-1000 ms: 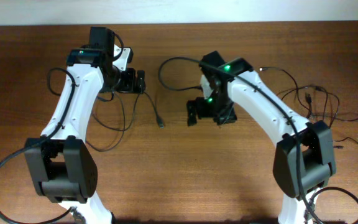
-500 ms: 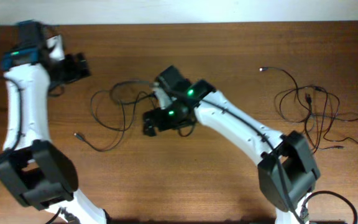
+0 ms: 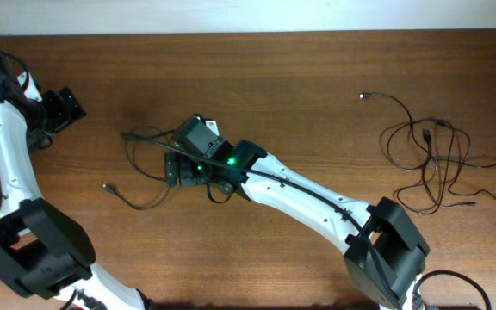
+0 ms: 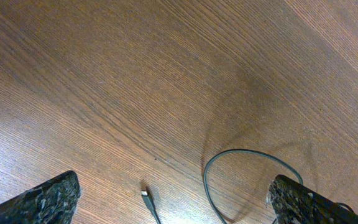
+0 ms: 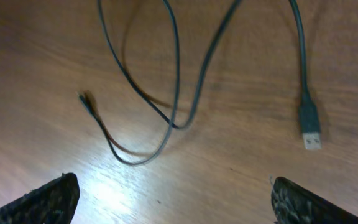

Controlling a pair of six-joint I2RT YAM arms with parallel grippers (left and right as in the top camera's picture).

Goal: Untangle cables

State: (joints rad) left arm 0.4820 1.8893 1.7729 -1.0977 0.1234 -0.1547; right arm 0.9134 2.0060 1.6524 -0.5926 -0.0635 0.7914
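wooden table point(image 3: 300, 77) | loose cable point(image 3: 114, 195) looped left of centre | tangled cables point(image 3: 437, 159) bunched near right edge

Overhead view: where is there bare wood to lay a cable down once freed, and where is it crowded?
Free: the far strip of table between the left arm and the silver-tipped plug; also the near wood between both arms' bases. Crowded: the tangled bundle at the right edge, and the loose cable beside the right arm tip.
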